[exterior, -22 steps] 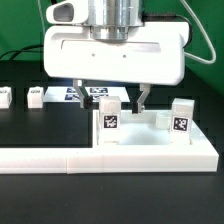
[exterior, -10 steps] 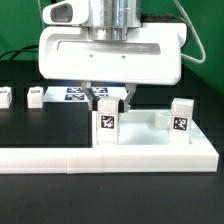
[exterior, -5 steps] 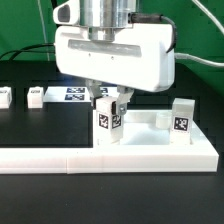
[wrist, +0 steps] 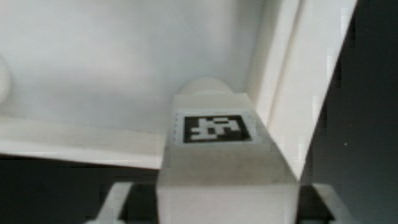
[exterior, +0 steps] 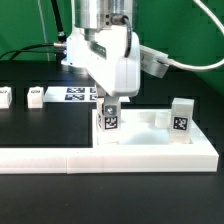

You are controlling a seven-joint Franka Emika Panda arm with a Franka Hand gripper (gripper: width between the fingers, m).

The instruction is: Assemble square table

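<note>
Gripper was clenched on a short white block leg with a black-white tag, upright at a corner of the white plastic square tray-like tabletop. To seat it well, I think it should keep the leg vertical and turn slowly

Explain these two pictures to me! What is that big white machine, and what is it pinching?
That is a robot arm. At its end is a gripper, a hand with two fingers. One picture comes from a camera standing apart from the robot that sees everything. The other comes from a camera on the robot's wrist, looking along the fingers. The gripper pinches a small white table leg with a black-and-white tag, upright on the white tabletop, which looks like a shallow tray. A second leg stands on the tray's other side. Another leg lies on the black table, near the flat marker board.
</note>
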